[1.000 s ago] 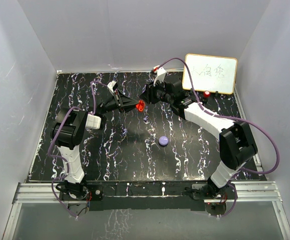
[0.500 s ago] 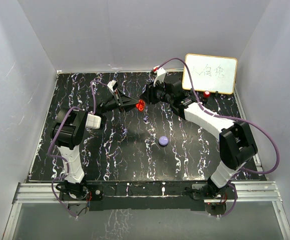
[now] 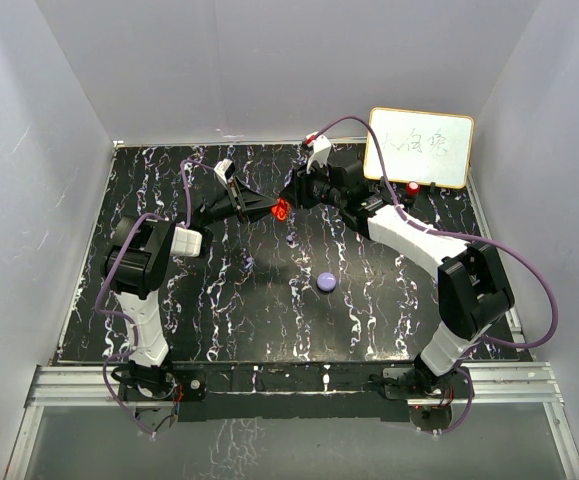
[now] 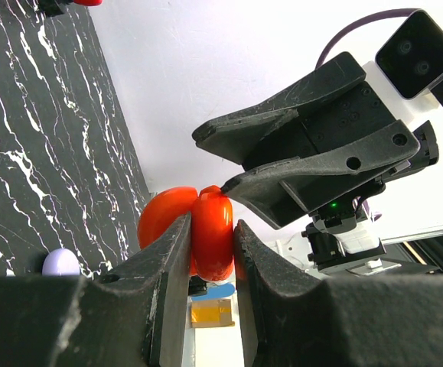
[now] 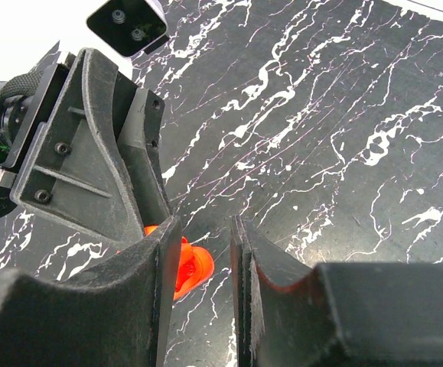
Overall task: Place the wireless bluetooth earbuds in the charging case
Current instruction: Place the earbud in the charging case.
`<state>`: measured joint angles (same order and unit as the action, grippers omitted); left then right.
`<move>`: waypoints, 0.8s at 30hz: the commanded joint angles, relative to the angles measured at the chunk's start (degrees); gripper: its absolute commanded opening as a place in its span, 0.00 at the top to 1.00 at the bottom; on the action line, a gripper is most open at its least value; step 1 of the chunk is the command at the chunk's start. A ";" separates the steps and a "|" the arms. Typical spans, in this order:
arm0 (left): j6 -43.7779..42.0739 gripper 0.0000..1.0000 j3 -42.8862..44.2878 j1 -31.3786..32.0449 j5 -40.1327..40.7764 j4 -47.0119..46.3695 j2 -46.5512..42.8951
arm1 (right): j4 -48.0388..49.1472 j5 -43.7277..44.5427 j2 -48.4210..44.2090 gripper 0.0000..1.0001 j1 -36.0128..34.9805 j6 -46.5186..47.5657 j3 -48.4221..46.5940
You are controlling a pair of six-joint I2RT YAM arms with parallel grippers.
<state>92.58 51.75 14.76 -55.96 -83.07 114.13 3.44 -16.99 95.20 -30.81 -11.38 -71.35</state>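
My left gripper (image 3: 272, 210) (image 4: 212, 223) is shut on a bright red round charging case (image 4: 213, 241) and holds it above the table, with its lid (image 4: 164, 214) swung open. The case also shows in the top view (image 3: 282, 208) and the right wrist view (image 5: 193, 265). My right gripper (image 3: 291, 196) (image 5: 197, 223) hangs right at the case with its jaws slightly apart, not closed on it. A small pale purple earbud (image 3: 291, 238) lies on the table below the grippers, and another (image 3: 248, 262) lies further left. No red earbud is clearly visible.
A purple round case (image 3: 326, 281) sits mid-table. A whiteboard (image 3: 419, 148) stands at the back right, with a small red object (image 3: 412, 187) at its foot. The table is black marble-patterned (image 3: 229, 310), with white walls on three sides.
The two grippers and the red case have stayed in place. Nothing has been taken hold of or let go.
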 commanded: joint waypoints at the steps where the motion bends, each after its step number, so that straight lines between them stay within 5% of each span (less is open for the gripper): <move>1: -0.45 1.00 1.94 0.26 0.15 -5.32 -2.36 | 1.24 0.73 -2.64 0.70 -0.39 0.92 0.25; 24: -0.82 1.00 3.61 0.28 0.49 -4.13 -1.50 | 0.51 1.32 -5.26 0.70 -0.48 1.09 2.11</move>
<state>92.53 53.30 14.76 -55.79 -82.72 114.13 2.31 -16.12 93.01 -31.03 -10.76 -69.47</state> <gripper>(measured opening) 0.247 0.304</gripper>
